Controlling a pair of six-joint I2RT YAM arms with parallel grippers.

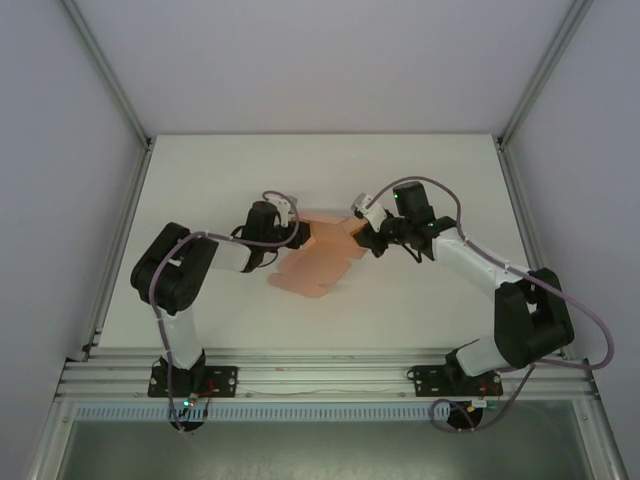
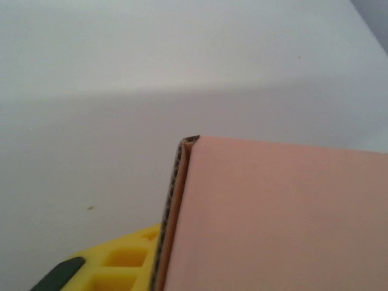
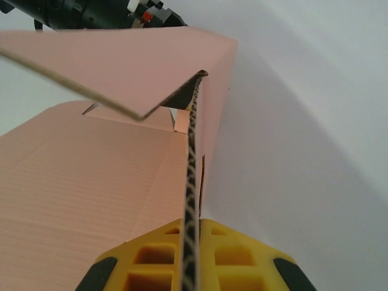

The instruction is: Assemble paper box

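Observation:
The paper box is a salmon-pink card sheet, partly folded, lying mid-table between my two grippers. My left gripper is at its far left corner. In the left wrist view a folded double-walled flap rises through the left gripper, tight against the one yellow finger that shows, and hides the other. My right gripper is at the far right flap. Its yellow fingers are shut on the upright card wall, seen edge-on. The flat base panel spreads to the left, under a raised flap.
The white table has room all round the sheet. Aluminium frame posts run along both sides, and a rail runs along the near edge by the arm bases. The left arm's dark wrist shows beyond the raised flap.

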